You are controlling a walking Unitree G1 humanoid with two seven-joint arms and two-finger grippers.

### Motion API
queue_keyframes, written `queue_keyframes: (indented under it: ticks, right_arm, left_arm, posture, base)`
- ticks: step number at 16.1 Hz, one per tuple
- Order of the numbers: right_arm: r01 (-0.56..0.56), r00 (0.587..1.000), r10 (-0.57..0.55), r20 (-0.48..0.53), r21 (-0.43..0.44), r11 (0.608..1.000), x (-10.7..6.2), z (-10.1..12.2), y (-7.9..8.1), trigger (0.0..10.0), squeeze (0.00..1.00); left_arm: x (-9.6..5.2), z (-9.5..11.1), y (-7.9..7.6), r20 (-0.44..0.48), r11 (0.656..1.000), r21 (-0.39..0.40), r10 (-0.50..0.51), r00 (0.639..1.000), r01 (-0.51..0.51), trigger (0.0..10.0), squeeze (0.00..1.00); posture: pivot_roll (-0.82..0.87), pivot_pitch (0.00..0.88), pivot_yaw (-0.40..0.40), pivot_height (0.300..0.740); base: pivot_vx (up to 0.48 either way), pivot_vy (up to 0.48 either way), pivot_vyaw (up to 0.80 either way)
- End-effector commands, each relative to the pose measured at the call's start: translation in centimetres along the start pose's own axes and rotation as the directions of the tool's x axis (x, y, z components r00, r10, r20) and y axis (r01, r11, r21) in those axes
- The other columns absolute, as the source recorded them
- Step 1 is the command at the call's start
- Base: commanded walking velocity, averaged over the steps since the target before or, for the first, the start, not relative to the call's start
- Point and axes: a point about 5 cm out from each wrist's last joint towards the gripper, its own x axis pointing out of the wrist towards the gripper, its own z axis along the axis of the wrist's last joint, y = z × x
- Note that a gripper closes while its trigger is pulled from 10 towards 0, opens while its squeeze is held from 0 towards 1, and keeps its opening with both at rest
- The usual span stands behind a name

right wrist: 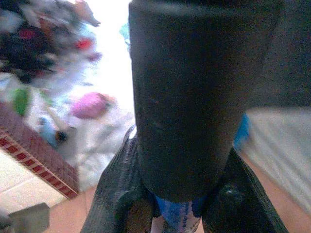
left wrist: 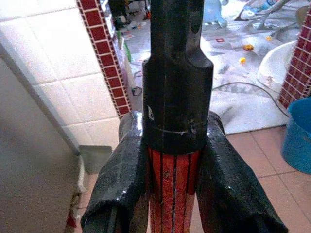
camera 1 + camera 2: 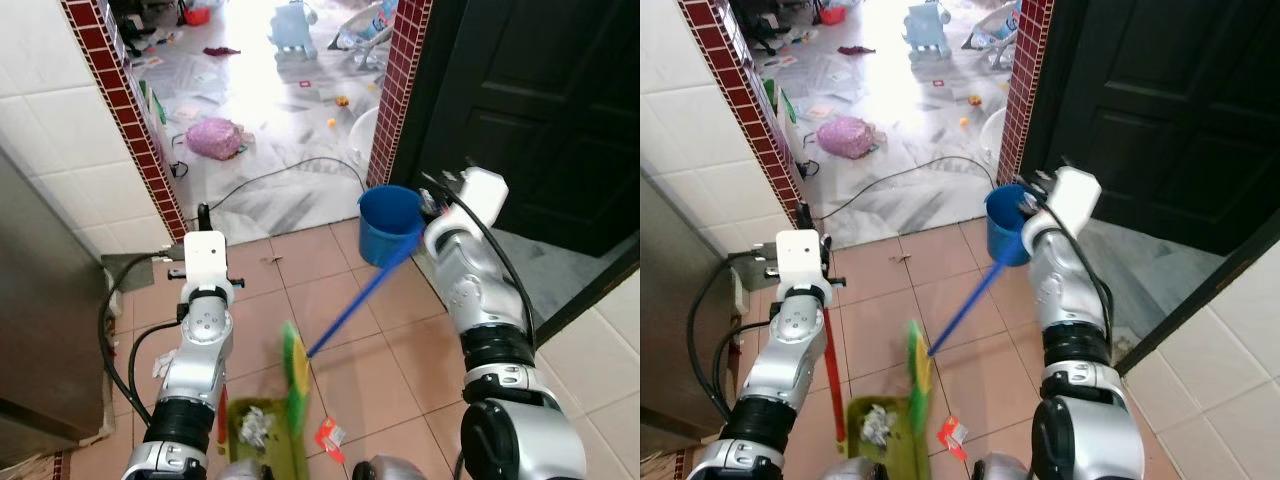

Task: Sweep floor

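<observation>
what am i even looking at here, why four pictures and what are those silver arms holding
This is a humanoid robot sweeping a tiled floor. The two wide pictures come from cameras in its head, looking down past its two silver arms. The two close-ups come from a camera on each wrist, looking along that gripper's black fingers.

The left gripper is shut on the red handle of a green dustpan, which has crumpled paper in it. The right gripper is shut on the blue handle of a broom; its green head stands at the dustpan's edge. A red scrap lies beside it. A blue bucket stands by the doorway, and the room beyond is littered.
</observation>
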Motion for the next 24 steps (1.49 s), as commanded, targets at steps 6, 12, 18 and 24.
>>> queue_keyframes:
  ticks: [6,12,18,24]
  right_arm:
    - [0.010,0.999,-0.019,-0.026,-0.329,0.944,-0.2,0.9,-2.5,10.0,0.00]
    - [-0.120,0.986,0.076,-0.150,-0.312,0.942,-1.1,-1.8,-1.3,10.0,0.00]
    - [-0.108,0.983,0.081,-0.165,-0.160,0.981,-1.0,-2.1,-0.6,10.0,0.00]
    - [-0.023,0.984,0.045,-0.170,0.127,0.992,-0.4,-1.6,-0.3,10.0,0.00]
  left_arm:
    - [0.3,-0.8,0.0,-0.028,0.998,0.070,-0.001,1.000,0.003,10.0,0.00]
    - [0.2,-2.0,-1.1,-0.115,0.999,0.023,-0.045,0.992,0.048,10.0,0.00]
    - [-0.3,-2.9,-3.6,-0.212,0.986,-0.124,-0.135,0.968,0.110,10.0,0.00]
    - [-0.3,-3.5,-4.2,-0.246,0.980,-0.150,-0.164,0.955,0.130,10.0,0.00]
  posture:
    - [-0.09,0.000,0.012,0.740]
    - [-0.10,0.000,0.019,0.740]
    - [-0.10,0.001,0.019,0.740]
    - [-0.10,0.000,0.018,0.740]
  base:
    - [0.000,0.000,0.00]
    - [0.000,0.000,0.00]
    - [0.000,0.000,0.00]
    - [0.000,0.000,0.00]
